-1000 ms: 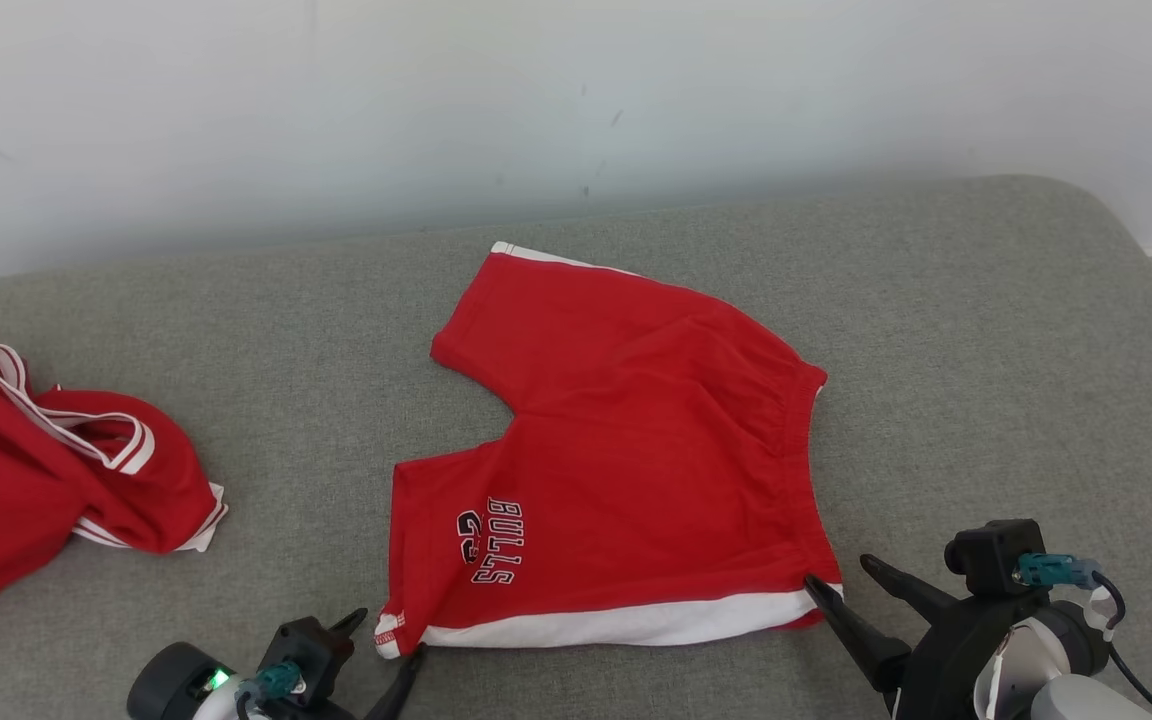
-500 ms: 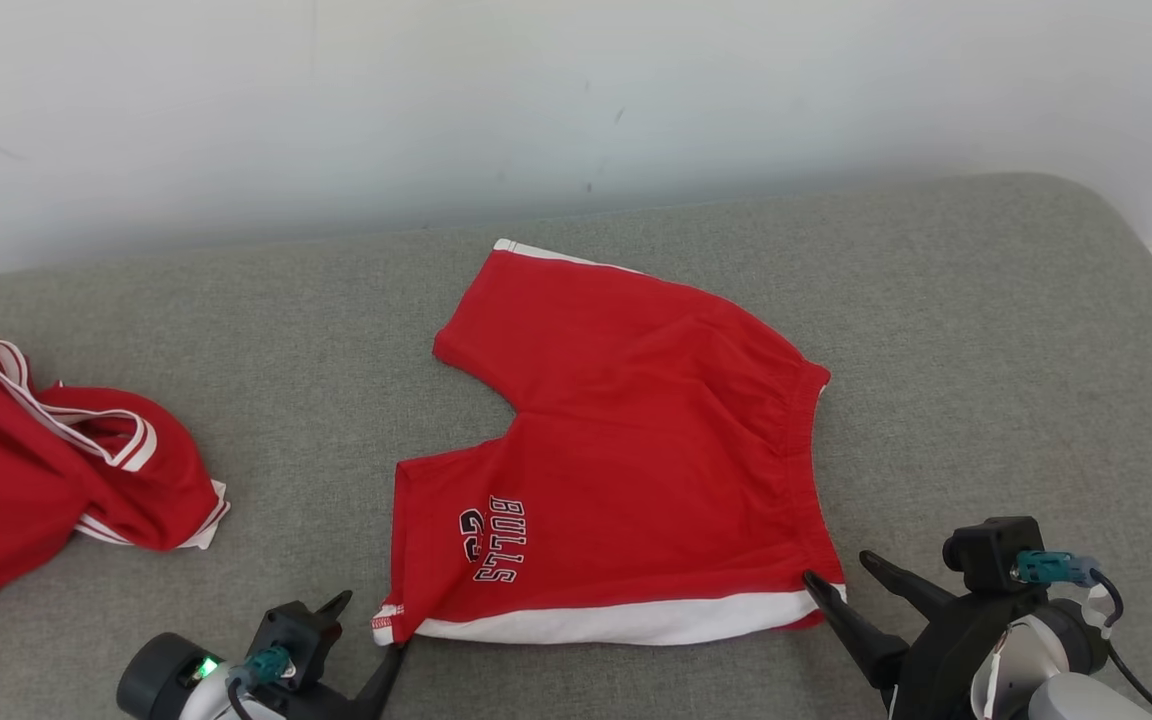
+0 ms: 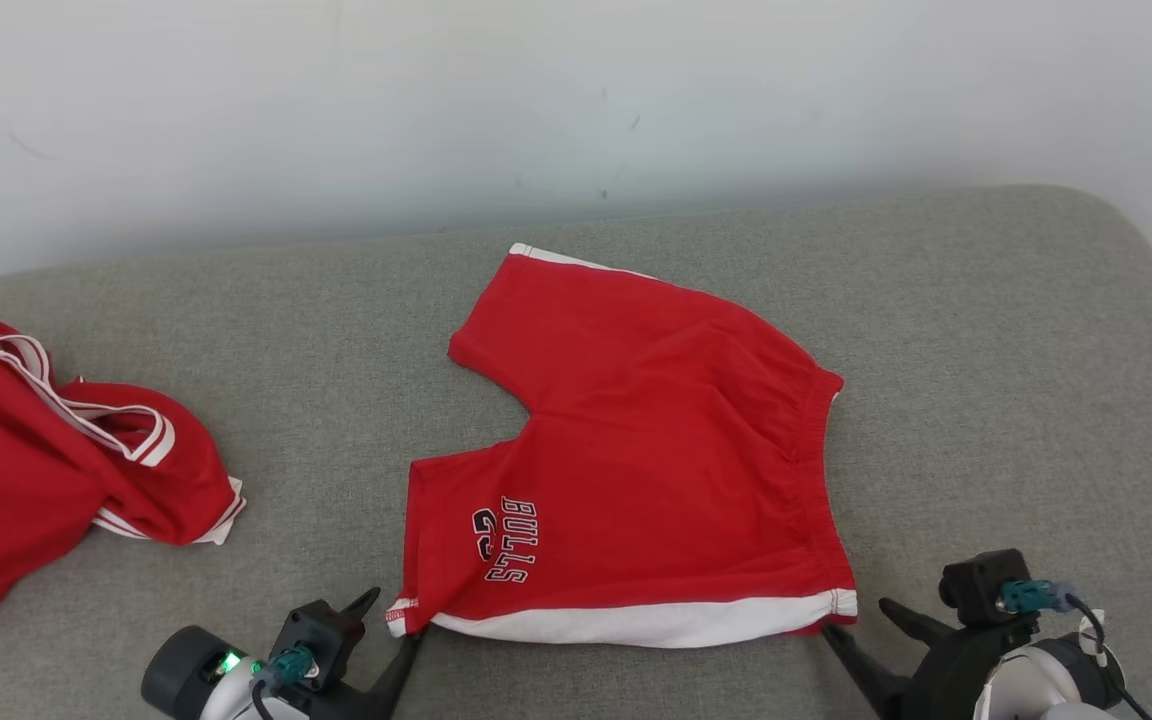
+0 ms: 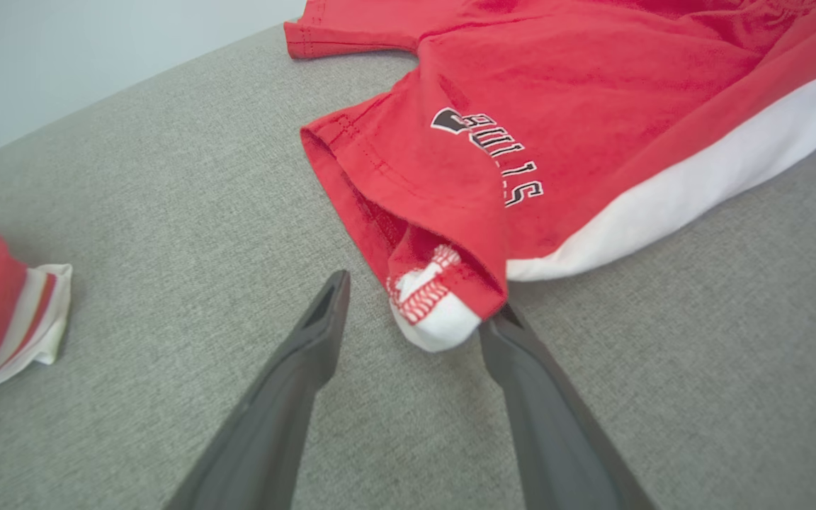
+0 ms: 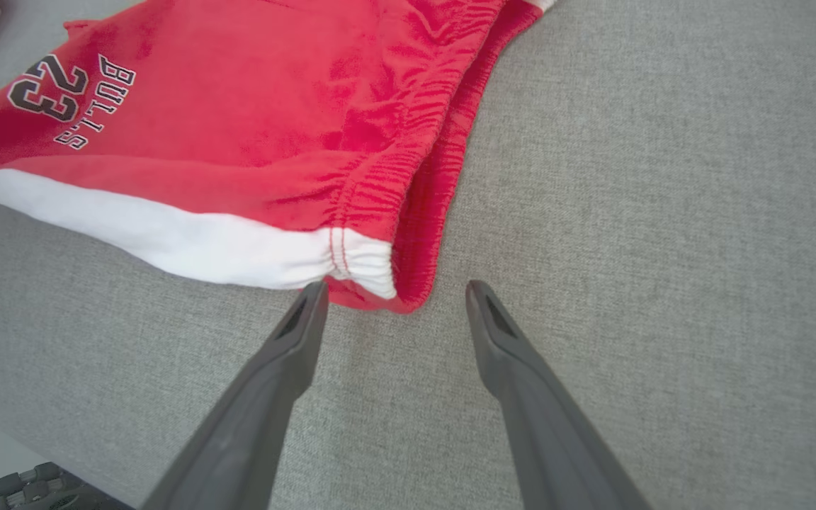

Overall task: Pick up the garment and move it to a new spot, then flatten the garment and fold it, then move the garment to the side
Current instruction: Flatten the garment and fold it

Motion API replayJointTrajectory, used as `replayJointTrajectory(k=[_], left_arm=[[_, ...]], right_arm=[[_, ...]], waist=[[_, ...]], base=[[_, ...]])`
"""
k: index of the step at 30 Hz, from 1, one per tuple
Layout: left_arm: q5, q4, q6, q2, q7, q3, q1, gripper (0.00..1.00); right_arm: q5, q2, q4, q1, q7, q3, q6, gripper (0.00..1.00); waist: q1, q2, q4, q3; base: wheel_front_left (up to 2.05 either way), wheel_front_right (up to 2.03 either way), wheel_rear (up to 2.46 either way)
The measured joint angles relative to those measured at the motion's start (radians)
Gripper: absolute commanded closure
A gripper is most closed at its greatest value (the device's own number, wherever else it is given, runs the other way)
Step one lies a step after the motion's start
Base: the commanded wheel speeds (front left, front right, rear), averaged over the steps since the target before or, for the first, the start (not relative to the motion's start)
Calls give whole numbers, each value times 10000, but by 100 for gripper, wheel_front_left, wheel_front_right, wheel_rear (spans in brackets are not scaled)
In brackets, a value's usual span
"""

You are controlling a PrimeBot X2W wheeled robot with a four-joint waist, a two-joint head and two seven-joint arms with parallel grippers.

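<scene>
Shorts (image 3: 656,450), red, laid flat on the worktop (image 3: 986,330). Fold step judged in hand. Near corners are flanked by left hand (image 4: 418,301) and right hand (image 5: 395,287), fingers apart; closure on both is called for next.

Red shorts (image 3: 656,470) spread flat at the centre of the head view.
Legs point left, elastic waistband (image 3: 814,460) right; a white side stripe (image 3: 636,622) runs along the lower edge, and the "BULLS 23" print (image 3: 508,540) sits on the lower leg, whose hem corner is curled slightly open.
</scene>
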Motion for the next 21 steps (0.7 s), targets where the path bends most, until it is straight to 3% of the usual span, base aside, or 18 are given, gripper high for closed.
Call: replayJointTrajectory(k=[2, 3, 5, 6, 7, 8, 9, 21], left_arm=[[6, 65, 0, -2, -4, 25, 7, 34], [15, 111, 0, -15, -4, 23, 10, 52], [40, 178, 0, -58, -6, 12, 12, 62], [44, 190, 0, -92, -6, 15, 14, 75], [46, 196, 0, -134, -6, 19, 13, 95], [54, 203, 0, -174, -6, 2, 12, 100], [58, 211, 0, -213, -6, 4, 13, 100], [-334, 251, -19, -274, -88, 397, 132, 100]], right_arm=[[-153, 23, 46, -43, 90, 159, 0, 0], [-282, 31, 84, -59, 153, 242, 0, 0], [-380, 88, 142, -93, 169, 339, -33, 0], [-414, 128, 176, -157, 173, 372, -52, 15], [-481, 167, 219, -242, 173, 393, -75, 39], [-564, 190, 247, -313, 171, 416, -73, 96], [-608, 203, 288, -378, 169, 441, -73, 100], [-792, 224, 353, -424, -107, 422, -63, 100]], waist=[[-1, 0, 24, -12], [0, 0, 34, -16], [0, 0, 54, -23], [0, 0, 63, -27], [0, 0, 72, -29], [0, 0, 80, -32], [0, 0, 88, -31], [0, 0, 114, 42]], base=[[0, 0, 0], [0, 0, 0], [0, 0, 0], [0, 0, 0], [0, 0, 0], [0, 0, 0], [0, 0, 0], [0, 0, 0]])
